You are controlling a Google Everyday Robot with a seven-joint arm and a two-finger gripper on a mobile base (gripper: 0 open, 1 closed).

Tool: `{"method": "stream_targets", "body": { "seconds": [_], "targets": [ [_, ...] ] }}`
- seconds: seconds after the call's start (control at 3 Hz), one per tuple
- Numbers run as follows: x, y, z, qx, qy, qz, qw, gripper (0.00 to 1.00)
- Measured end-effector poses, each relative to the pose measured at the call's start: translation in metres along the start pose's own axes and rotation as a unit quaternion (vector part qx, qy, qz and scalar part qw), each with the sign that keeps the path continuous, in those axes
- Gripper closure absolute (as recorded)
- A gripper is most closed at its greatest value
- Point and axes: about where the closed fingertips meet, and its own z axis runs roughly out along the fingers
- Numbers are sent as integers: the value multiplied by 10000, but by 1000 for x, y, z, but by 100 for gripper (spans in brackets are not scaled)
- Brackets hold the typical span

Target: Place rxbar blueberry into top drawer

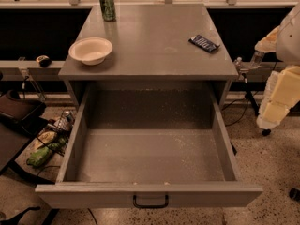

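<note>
The rxbar blueberry (204,43), a small flat bar in a dark wrapper with pale lettering, lies on the right side of the grey cabinet top (154,41). The top drawer (150,153) below is pulled fully out and holds nothing; its black handle (150,201) faces me. My gripper (243,67) hangs just off the cabinet's right edge, right of and a little nearer than the bar, not touching it. The white arm (281,93) reaches in from the right.
A white bowl (91,50) sits on the left of the cabinet top. A green can (107,5) stands at its back left. Bags and a wire basket (51,139) lie on the floor left of the drawer.
</note>
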Motion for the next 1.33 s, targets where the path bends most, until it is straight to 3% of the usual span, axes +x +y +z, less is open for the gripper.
{"method": "stream_targets", "body": {
  "seconds": [0.33, 0.67, 1.0, 1.33],
  "targets": [
    [-1, -4, 1, 90, -85, -14, 9999, 0],
    [2, -45, 18, 377, -562, -1, 9977, 0],
    [-3, -118, 41, 846, -1284, 105, 9881, 0],
    [-15, -181, 73, 936, -1918, 206, 9767, 0]
  ]
}}
